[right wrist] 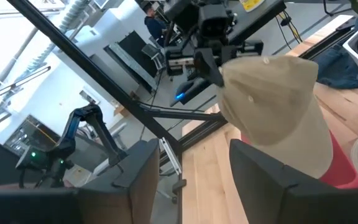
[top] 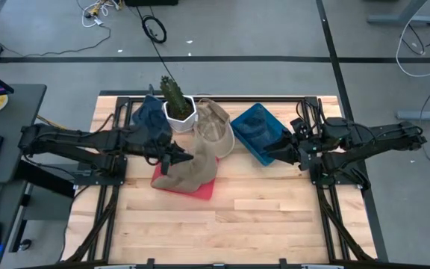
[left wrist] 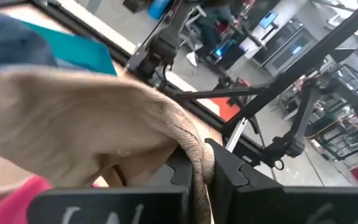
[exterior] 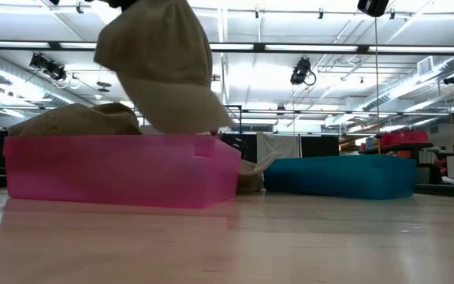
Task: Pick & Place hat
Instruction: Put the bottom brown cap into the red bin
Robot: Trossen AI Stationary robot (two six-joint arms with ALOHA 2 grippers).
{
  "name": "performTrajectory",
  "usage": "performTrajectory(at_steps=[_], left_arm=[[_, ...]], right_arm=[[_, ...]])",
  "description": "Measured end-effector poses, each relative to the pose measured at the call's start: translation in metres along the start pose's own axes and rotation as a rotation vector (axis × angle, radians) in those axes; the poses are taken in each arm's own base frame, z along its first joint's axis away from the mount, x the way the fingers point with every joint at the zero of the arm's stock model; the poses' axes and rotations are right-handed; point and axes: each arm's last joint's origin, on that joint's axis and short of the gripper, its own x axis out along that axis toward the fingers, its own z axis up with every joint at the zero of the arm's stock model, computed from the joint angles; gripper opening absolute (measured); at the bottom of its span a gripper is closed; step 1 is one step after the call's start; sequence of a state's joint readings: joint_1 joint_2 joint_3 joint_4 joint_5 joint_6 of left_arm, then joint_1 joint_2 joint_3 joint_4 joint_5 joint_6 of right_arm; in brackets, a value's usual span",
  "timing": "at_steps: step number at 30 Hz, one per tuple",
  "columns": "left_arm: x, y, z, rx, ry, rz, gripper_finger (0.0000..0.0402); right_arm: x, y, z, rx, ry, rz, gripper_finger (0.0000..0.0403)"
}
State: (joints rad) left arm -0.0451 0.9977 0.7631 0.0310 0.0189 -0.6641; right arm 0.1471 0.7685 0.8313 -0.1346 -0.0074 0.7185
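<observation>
A beige hat (top: 194, 173) hangs from my left gripper (top: 186, 158), which is shut on it over the pink bin (top: 204, 189). In the low view this hat (exterior: 164, 71) reaches down to about the bin's rim (exterior: 124, 138). More beige cloth (exterior: 77, 118) shows above the bin's wall on the left. A second beige hat (top: 213, 127) lies beside the white cactus pot (top: 178, 112), and a blue hat (top: 150, 116) lies left of the pot. My right gripper (right wrist: 191, 180) stands open, level, by the blue bin (top: 258, 133), touching nothing. My left gripper pinches the hat's stitched edge (left wrist: 195, 155) between its two fingers (left wrist: 232, 171). The fingers come nearly level from the table's left, tipped slightly down. The hat hangs below them, brim down, over the pink bin; I cannot tell whether its lower end touches the bin.
The cactus pot and the loose hats stand just beyond the pink bin. The blue bin (exterior: 341, 175) sits to its right with dark cloth in it. Bare wooden tabletop (top: 222, 224) lies toward the near edge.
</observation>
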Motion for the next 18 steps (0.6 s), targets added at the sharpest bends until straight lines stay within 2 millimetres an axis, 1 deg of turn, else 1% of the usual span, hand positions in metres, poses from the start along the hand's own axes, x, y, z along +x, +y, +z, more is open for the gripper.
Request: performTrajectory(at_steps=[3,6,14,18], left_arm=[[0.008,0.001,-0.007,-0.010,0.038,0.014,0.0023],[0.012,-0.001,-0.012,-0.037,0.061,0.011,0.0025],[0.006,-0.011,-0.013,-0.065,-0.016,0.050,0.0023],[0.004,-0.015,-0.019,-0.081,-0.021,0.089,0.0023]], right_arm=[[0.000,0.000,0.000,0.000,0.000,0.000,0.0196],[0.000,0.000,0.000,0.002,0.000,0.000,0.0196],[0.000,0.000,0.000,-0.001,-0.001,-0.003,0.0196],[0.001,0.000,0.000,-0.001,0.002,-0.005,0.0196]])
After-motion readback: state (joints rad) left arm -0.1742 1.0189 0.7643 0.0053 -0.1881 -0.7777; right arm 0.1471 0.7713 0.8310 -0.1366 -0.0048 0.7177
